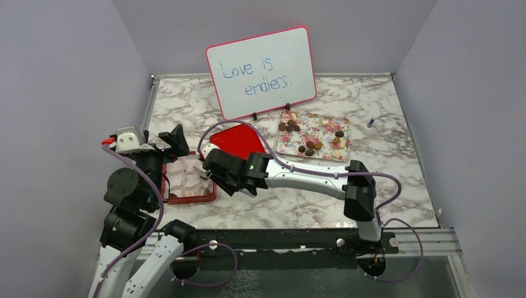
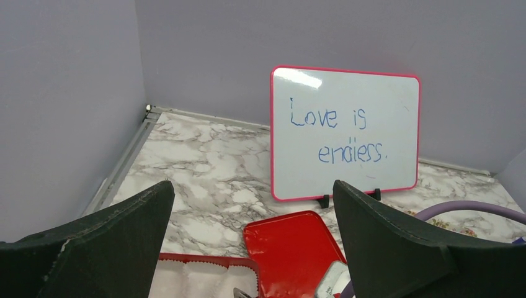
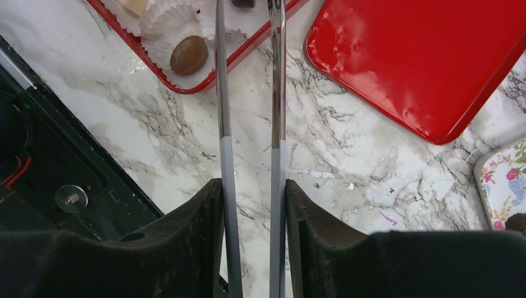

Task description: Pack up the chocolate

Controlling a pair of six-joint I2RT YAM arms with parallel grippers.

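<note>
Pale lilac walls (image 1: 62, 74) enclose a marble-patterned table (image 1: 347, 93) bearing a pink-framed whiteboard (image 1: 260, 71).

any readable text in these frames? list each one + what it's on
"Love is endless." in blue handwriting on the pink-framed whiteboard.
Small blue-tipped object at the table's far right: too small to tell whether it carries any text.
No text shows on the red lid, the floral tray, or the tongs held in the right gripper.
</note>
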